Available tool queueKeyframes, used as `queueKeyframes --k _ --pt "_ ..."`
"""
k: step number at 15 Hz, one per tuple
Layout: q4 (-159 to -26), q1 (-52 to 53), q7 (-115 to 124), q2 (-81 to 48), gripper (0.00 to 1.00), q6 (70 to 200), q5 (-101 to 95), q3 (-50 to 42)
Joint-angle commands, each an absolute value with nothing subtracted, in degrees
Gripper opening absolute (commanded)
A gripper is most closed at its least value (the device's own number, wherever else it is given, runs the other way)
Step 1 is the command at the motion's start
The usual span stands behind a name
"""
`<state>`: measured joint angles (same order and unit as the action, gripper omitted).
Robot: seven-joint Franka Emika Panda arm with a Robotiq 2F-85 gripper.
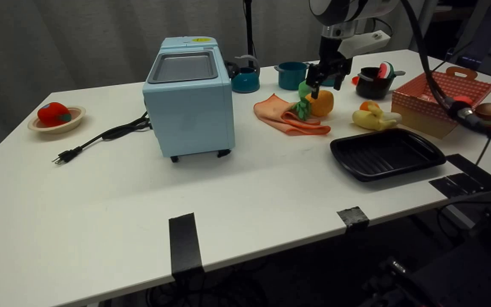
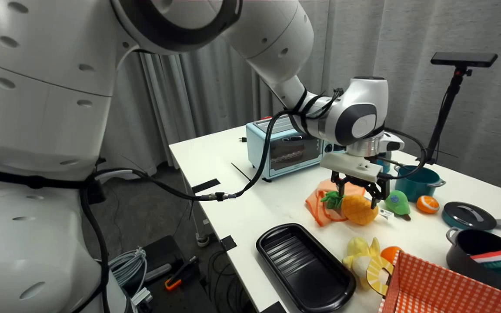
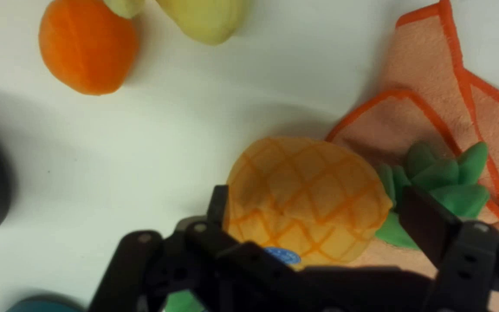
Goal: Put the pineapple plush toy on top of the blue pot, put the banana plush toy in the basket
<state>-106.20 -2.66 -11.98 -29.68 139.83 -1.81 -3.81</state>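
- Rounded orange-yellow pineapple plush toy with a green leafy top: lying on its side on the flat white counter, below and right of centre in the wrist view.
- Black two-fingered pincer: jaws spread wide, astride this toy, one finger beside its rounded end, one over the base of the leaves; whether either makes contact cannot be told.
- Crumpled peach cloth with orange hem: beneath the leafy top, right side of the same view.
- Squat dark blue-teal round pot with grey handles: upright at the upper centre of the frame in an exterior view, separate from the pineapple plush toy.
- Elongated, lumpy yellow banana plush toy: on the counter, right of centre in that view, a small plain orange ball just behind it.
- Rectangular basket with outer walls tan below and red-and-white checked above, and checked lining: right of the frame, beside the banana plush toy.
- Flat black rectangular tray, ribbed inside: lower centre-right in an exterior view.
- Deep black pot holding a watermelon slice: upper right in an exterior view.
- Light-blue boxy toaster: left of centre there.
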Motion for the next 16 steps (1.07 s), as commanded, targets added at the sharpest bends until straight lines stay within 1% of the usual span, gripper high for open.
queueKeyframes --k 1,5,6,7,8,11,13,16 --pt "-99.7 -4.0 -11.8 -35.8 1.0 139.8 -2.3 -2.6" --pt "-96.3 -4.1 -11.7 -39.6 0.99 139.2 -2.4 -2.6" --pt "-95.9 -4.2 -11.7 -39.9 0.75 139.1 -2.4 -2.5" --pt "-95.4 -4.2 -11.7 -40.4 0.75 139.2 -2.4 -2.5" --pt "-95.2 -4.2 -11.8 -40.5 0.71 139.3 -2.5 -2.6" --pt "-94.6 -4.3 -11.9 -40.4 0.47 139.3 -2.6 -2.7" --pt "-94.2 -4.6 -11.9 -40.1 0.35 139.4 -2.5 -2.7" --pt "-92.8 -5.2 -11.6 -39.8 0.13 139.5 -2.4 -3.0"
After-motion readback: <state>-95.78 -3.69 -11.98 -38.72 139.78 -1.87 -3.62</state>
